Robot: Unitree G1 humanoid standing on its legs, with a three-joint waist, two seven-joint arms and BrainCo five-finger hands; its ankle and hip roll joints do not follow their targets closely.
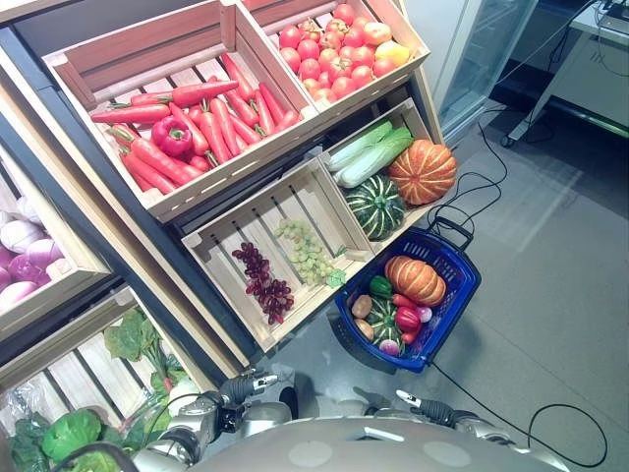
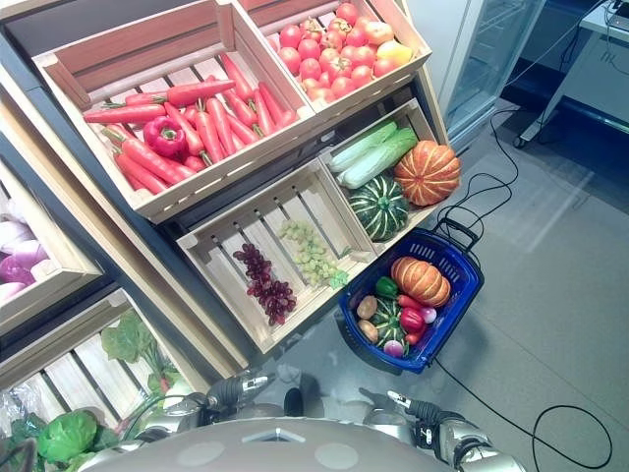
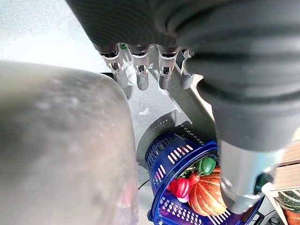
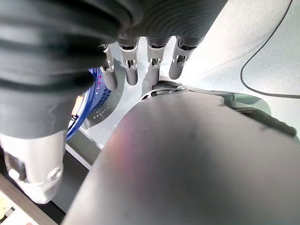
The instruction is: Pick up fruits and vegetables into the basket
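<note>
Blue slotted basket, orange pumpkin, red pepper inside

Each hand has a dark ribbed cover over the back and wrist. The left hand and right hand carry a row of silver fingers with exposed metal joints; a thick silver thumb sits apart.

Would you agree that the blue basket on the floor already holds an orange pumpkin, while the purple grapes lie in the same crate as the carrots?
Not quite: the left eye view shows the purple grapes sharing a crate with the green grapes, not the carrots. The blue basket does hold an orange pumpkin.
</note>
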